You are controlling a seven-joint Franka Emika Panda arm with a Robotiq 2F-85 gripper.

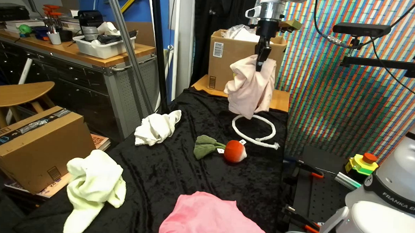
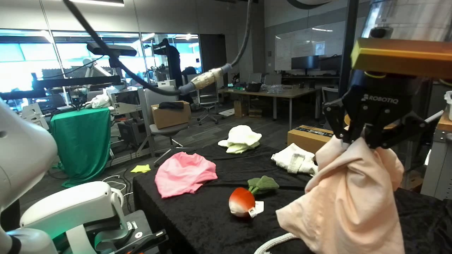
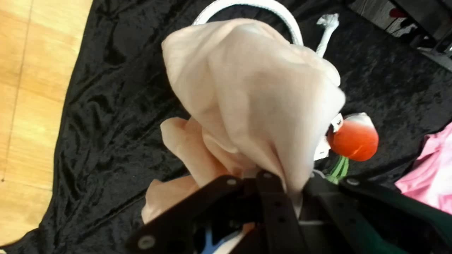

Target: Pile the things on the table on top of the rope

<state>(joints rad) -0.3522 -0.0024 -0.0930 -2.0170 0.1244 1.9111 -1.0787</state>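
Observation:
My gripper (image 1: 259, 67) is shut on a cream-peach rag (image 1: 251, 88), which hangs in folds above the far end of the table (image 1: 184, 175). Under it lies the white rope (image 1: 266, 145), a loop with one loose end; the rag's lower edge overlaps it in both exterior views, and I cannot tell whether they touch. In the wrist view the rag (image 3: 254, 77) hides part of the rope (image 3: 293, 26). A white rag (image 1: 157, 129), a pale yellow-green rag (image 1: 94, 178) and a bright pink rag (image 1: 211, 220) lie apart on the black fabric. Beside the rope rests a plush red radish (image 1: 234, 151) with green leaves.
A cardboard box (image 1: 227, 70) stands behind the table's far end, on a strip of wood. Another cardboard box (image 1: 41, 151) sits beyond the table edge near the yellow-green rag. An emergency stop button (image 1: 369, 158) stands near the robot base.

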